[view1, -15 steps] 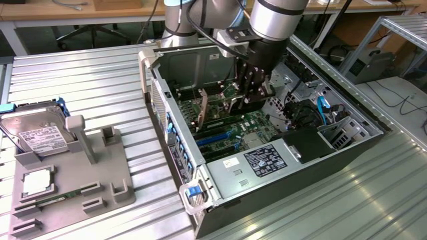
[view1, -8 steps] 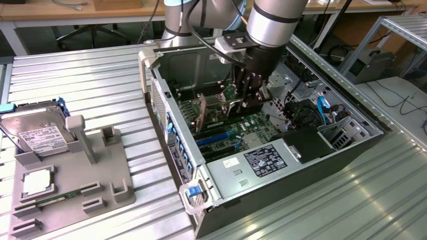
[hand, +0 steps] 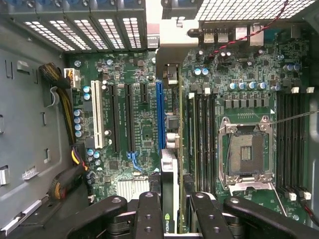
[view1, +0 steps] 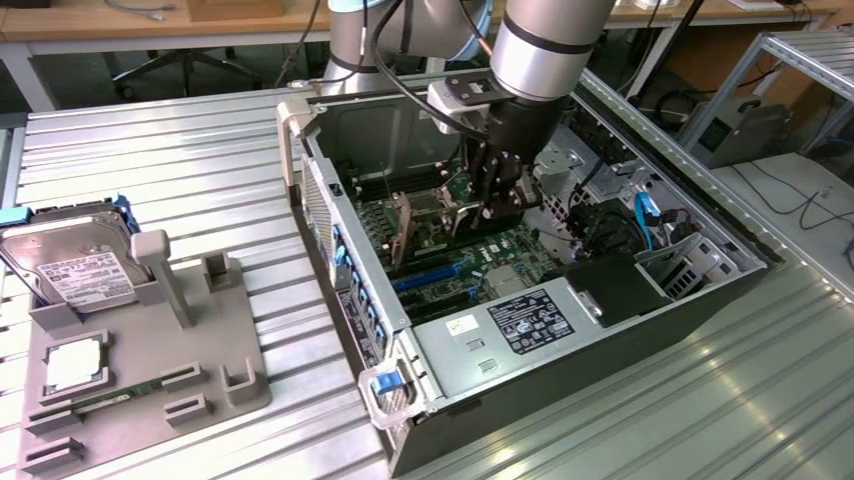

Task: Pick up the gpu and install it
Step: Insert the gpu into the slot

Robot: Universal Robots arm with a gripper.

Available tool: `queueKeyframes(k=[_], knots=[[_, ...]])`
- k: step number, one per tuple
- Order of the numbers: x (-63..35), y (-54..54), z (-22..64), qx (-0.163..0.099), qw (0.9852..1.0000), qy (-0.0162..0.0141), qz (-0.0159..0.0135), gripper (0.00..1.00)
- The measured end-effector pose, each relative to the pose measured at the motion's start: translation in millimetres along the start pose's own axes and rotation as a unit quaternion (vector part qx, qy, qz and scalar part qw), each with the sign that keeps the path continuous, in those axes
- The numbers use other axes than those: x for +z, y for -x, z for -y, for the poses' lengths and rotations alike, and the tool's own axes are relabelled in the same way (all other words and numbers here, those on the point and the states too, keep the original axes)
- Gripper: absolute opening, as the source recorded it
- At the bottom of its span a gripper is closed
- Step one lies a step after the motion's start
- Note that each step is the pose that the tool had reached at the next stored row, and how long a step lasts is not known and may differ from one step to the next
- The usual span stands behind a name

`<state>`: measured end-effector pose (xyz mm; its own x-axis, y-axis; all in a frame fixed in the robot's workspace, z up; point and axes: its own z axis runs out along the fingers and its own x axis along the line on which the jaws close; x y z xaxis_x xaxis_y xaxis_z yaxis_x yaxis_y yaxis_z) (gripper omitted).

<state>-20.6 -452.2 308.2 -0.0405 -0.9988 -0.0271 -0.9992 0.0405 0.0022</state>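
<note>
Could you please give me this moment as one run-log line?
tool: shut on gpu | place: inside case, at blue slot | seating: unclear

A ribbed metal tabletop (view1: 174, 150) spans the foreground. Behind it stand wooden desks (view1: 80, 25), and an aluminium frame (view1: 814, 45) stands at the exterior view's right.

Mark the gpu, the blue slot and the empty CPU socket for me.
gpu (hand: 170, 179), wrist view, card edge facing the camera.
blue slot (hand: 159, 114), wrist view, middle of its length.
CPU socket (hand: 246, 154), wrist view, centre of the pin field.
</note>
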Motion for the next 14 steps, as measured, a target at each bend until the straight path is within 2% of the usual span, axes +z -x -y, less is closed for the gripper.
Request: queueKeyframes(k=[5, 14], knots=[[1.9, -0.1, 0.0, 0.000, 1.0000, 0.0000, 0.0000, 0.27], [13.4, -0.4, -1.5, -0.002, 1.0000, 0.0001, 0.0000, 0.27]])
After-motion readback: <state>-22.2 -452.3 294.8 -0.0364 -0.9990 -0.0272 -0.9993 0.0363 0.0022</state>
